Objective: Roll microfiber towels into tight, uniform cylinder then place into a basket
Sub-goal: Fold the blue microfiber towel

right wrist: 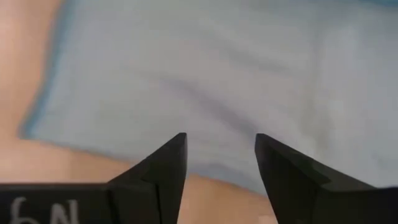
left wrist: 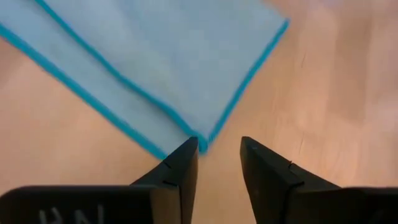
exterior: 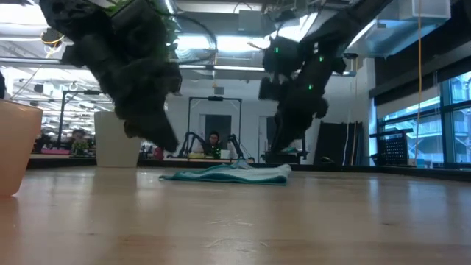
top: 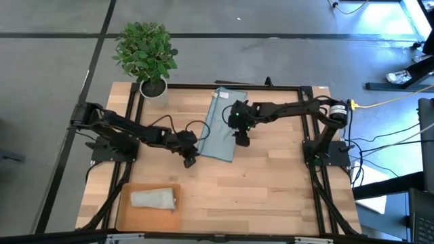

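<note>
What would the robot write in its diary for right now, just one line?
stage: second towel flat | blue towel: unrolled | left gripper: open at its corner | right gripper: open over it | basket: one rolled towel inside

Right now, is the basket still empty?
No, the high view shows a rolled pale grey-green towel already lying inside the orange-tan basket.
</note>
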You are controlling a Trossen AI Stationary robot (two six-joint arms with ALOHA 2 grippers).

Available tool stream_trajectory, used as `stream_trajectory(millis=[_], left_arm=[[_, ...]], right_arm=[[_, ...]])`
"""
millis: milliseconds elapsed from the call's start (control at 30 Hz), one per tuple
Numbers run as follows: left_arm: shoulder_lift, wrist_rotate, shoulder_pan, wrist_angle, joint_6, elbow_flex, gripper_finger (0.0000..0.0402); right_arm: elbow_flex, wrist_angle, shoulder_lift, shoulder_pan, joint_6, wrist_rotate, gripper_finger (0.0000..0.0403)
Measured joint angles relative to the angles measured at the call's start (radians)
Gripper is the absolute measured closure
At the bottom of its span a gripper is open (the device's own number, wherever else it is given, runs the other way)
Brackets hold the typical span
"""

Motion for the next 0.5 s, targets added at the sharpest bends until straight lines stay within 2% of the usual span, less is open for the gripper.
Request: stream_trajectory(millis=[300,500], left_arm=[[-0.141,-0.040,0.039,-0.012,0.067,0.000,0.0290],[-0.179,-0.060,0.039,-0.019,0.069,0.001,0.0290]], right_arm=[[-0.014,-0.017,-0.036,0.181,-0.176,-0.004,0.0212],[-0.069,0.083,-0.034,0.264,-0.221,0.003,0.0212]])
